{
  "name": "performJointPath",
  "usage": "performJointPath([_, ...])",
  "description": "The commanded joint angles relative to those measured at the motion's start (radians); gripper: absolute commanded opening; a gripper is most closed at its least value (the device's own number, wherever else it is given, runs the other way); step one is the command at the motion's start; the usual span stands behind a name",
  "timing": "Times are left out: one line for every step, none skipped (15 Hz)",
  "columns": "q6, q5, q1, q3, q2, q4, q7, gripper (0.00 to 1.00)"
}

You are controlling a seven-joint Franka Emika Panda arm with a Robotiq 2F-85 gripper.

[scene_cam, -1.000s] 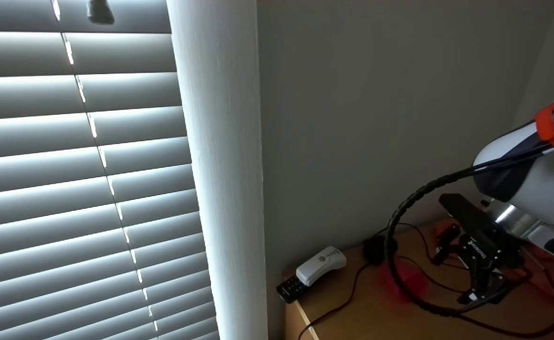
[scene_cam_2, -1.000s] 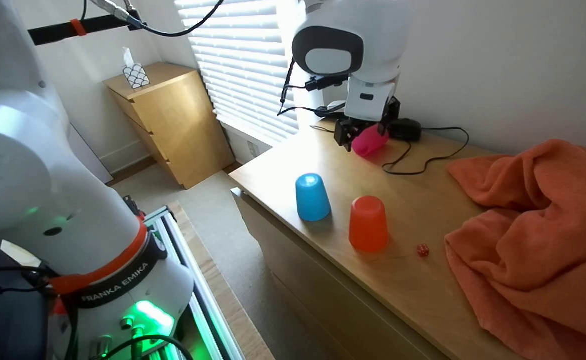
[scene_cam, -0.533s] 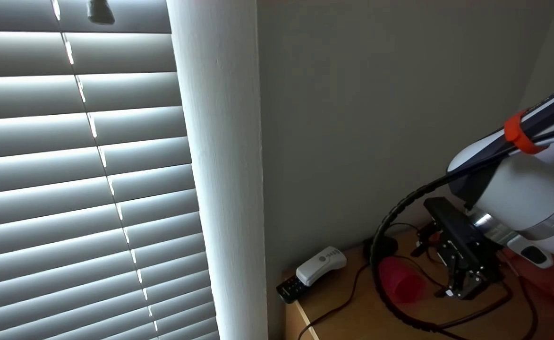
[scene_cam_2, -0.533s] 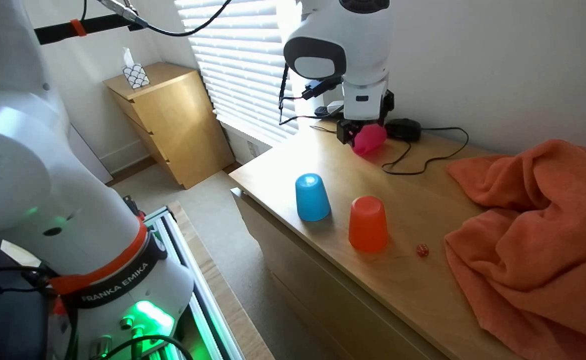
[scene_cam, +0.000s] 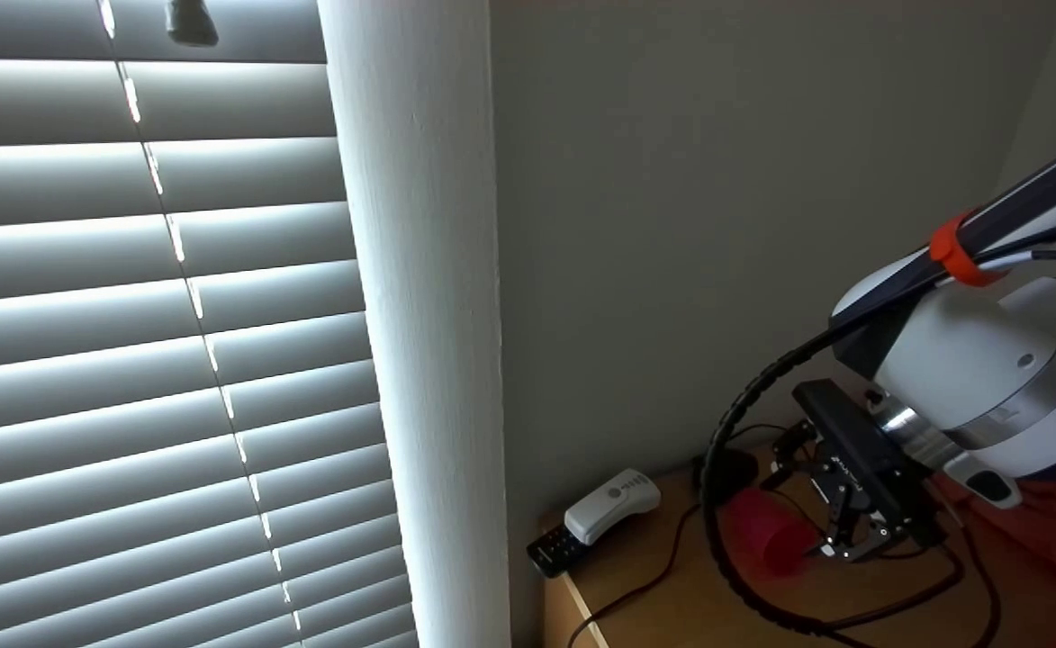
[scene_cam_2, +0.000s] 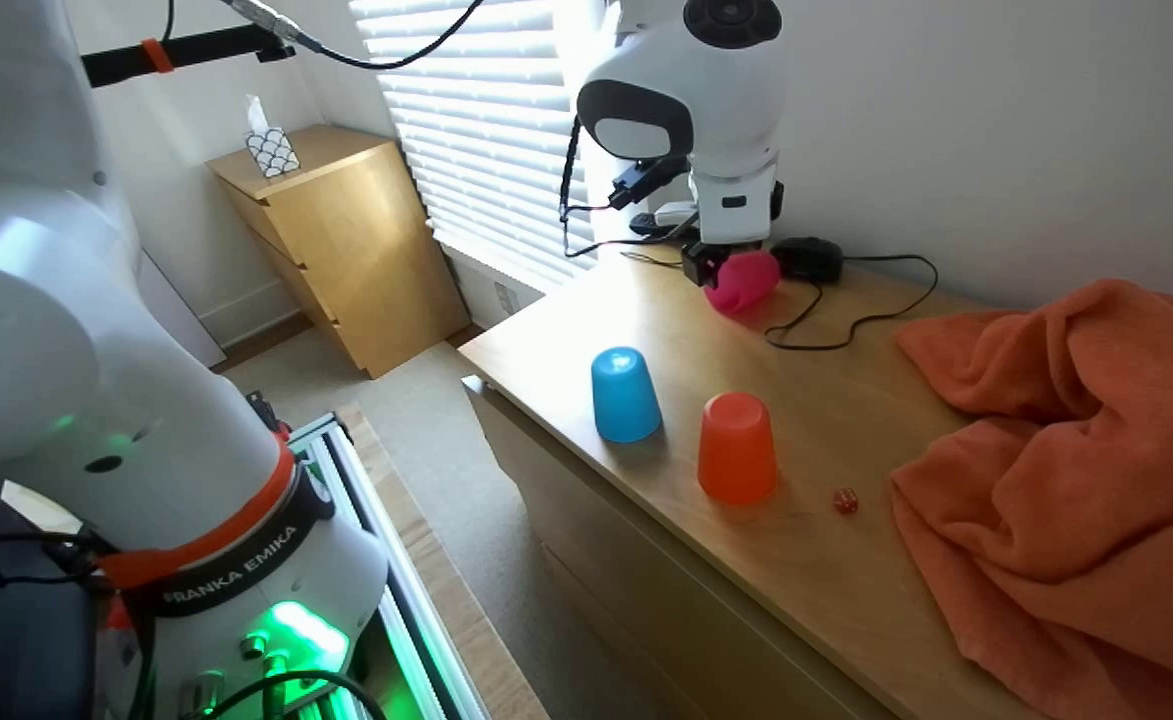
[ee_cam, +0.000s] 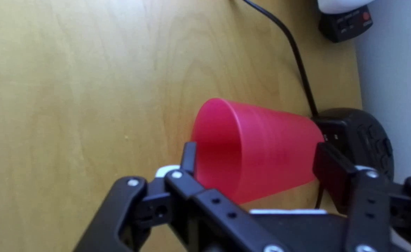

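We've jaws apart; tapered pink plastic cup (ee_cam: 263,150) just ahead of them; prob. pre-grasp; next, we'd ease in & close.

"Where's the sideways cup (ee_cam: 279,147)?"

"On the bench (ee_cam: 68,105); in the wrist view it appears within the span of the hand (ee_cam: 256,150). Its base is beside the corded device (ee_cam: 363,136), near the wall (ee_cam: 398,87)."

"And the rest?"

"In an exterior view, the left cup (scene_cam_2: 626,395) and right cup (scene_cam_2: 737,448) stand upside down before it, the die (scene_cam_2: 846,501) just right of them, the towel (scene_cam_2: 1076,480) farther right. A handset (scene_cam: 613,507) rests partly over the remote (scene_cam: 553,552) at the bench's corner."
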Motion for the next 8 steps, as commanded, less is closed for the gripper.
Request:
performJointPath([0.018,0.029,-0.014,0.01,0.043,0.037,-0.07,0.54])
performJointPath([0.014,0.027,-0.016,0.009,0.046,0.041,-0.073,0.45])
performJointPath([0.009,0.027,-0.018,0.007,0.04,0.044,-0.069,0.38])
performJointPath([-0.003,0.029,-0.022,0.008,0.028,0.041,-0.067,0.3])
performJointPath([-0.011,0.028,-0.024,0.006,0.011,0.035,-0.054,0.23])
performJointPath([-0.039,0.011,0.01,-0.039,-0.007,0.024,-0.027,0.16])
performJointPath([-0.042,-0.016,0.015,-0.055,-0.016,0.016,-0.012,0.09])
performJointPath([-0.091,-0.016,0.007,-0.061,-0.031,0.01,-0.006,0.02])
